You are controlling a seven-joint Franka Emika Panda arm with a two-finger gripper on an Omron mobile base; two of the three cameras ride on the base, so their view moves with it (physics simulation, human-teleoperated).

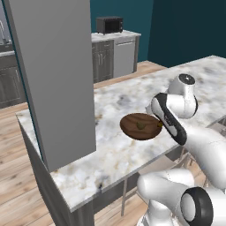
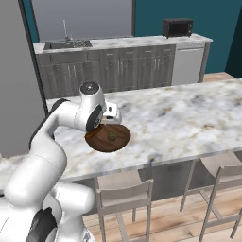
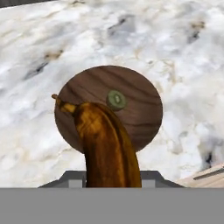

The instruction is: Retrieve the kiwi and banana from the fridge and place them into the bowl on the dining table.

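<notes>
Above the bowl (image 3: 131, 113), fingers holding banana (image 3: 107, 144), kiwi (image 3: 116, 99) near bowl centre, bare marble counter (image 3: 183, 57) around, counter edge at 5 o'clock.

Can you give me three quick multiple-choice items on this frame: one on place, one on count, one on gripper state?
1. Where is the kiwi?
A. On the marble beside the bowl
B. Inside the bowl
C. Between the gripper's fingers

2. How many pieces of fruit lie in the bowl?
A. None
B. One
C. Two

3. What is the gripper doing?
A. Shut on the banana
B. Open with nothing in it
C. Shut on the bowl's rim

Answers:
1. B: the hand view shows the kiwi resting on the wood near the bowl's middle, on the dining table.
2. B: just the kiwi sits in the bowl; the banana hangs above it in the hand view.
3. A: the banana rises from between the fingers at the bottom of the hand view, its stem end over the bowl.
</notes>
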